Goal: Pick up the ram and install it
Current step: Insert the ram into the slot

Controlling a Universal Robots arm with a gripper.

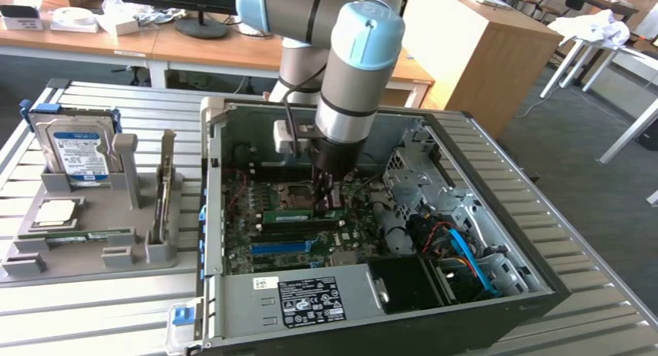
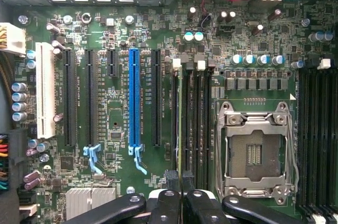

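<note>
Nearest in the exterior view stood the grey metal power-supply cover (image 1: 246, 303) of the open black computer case (image 1: 494, 314). Beyond it, over the green motherboard (image 1: 257, 252), the black two-fingered gripper (image 1: 331, 211) was clamped on the ram (image 1: 291, 214). This long, thin green stick sat edge-up at a black slot, stretching toward nine o'clock from the fingers, with the square silver CPU socket (image 2: 257, 152) just beside it. At nine o'clock of the case, a grey tray (image 1: 92, 256) held a blue-labelled hard drive (image 1: 72, 152).

Bright, even room light w/ soft shadows (dimmer inside the PC case (image 1: 463, 325)).
</note>
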